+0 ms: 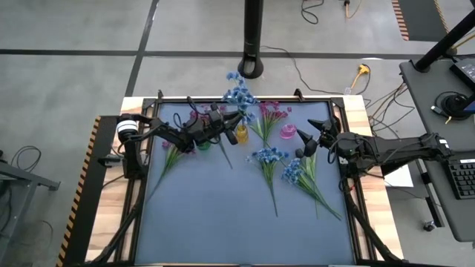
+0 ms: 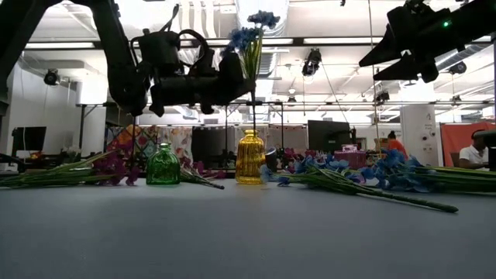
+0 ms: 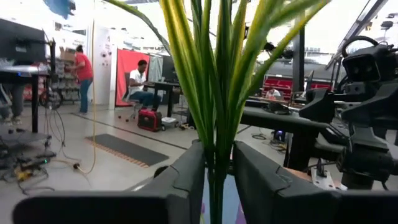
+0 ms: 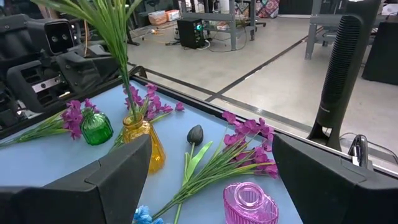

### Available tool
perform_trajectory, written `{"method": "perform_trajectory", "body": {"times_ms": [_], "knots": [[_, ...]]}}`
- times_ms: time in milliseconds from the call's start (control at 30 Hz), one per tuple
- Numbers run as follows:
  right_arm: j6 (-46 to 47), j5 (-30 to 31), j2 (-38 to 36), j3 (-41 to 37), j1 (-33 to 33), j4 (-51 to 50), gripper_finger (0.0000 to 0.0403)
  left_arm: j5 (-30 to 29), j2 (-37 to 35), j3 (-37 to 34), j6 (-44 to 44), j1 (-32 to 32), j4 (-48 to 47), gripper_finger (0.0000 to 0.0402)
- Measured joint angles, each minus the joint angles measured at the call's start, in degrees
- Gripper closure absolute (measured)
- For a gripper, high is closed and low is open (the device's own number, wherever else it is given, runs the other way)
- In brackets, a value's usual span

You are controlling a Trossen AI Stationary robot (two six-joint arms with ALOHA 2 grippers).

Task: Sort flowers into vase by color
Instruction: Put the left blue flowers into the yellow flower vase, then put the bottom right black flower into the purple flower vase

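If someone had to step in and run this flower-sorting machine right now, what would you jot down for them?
Left gripper: at the blue sprig whose stem stands in the yellow vase; stem sits between its fingers.
Right gripper: open, empty, raised over the table's right side.
Done: one blue sprig in the yellow vase.
Left: green vase and pink vase are empty. Two blue sprigs lie mid-table, magenta sprigs near the pink vase, more magenta by the green vase, and a dark bud.

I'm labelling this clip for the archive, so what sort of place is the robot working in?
Probably a robotics lab or open workshop: concrete floor with taped lines, cables trailing across it, people at desks beyond the table, and monitors under ceiling strip lights.
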Motion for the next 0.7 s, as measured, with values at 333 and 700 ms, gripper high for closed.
{"method": "perform_trajectory", "body": {"times_ms": [333, 700], "knots": [[0.0, 0.0, 0.0, 0.0, 0.0, 0.0, 0.0078, 0.2, 0.0, 0.0, -2.8, -0.2, -2.2, 0.0275], [0.0, -0.1, 0.0, 0.0, 0.0, 0.0, 0.0078, 0.8, -0.7, -2.8, -3.6, -0.4, -3.1, 0.0197]]}}
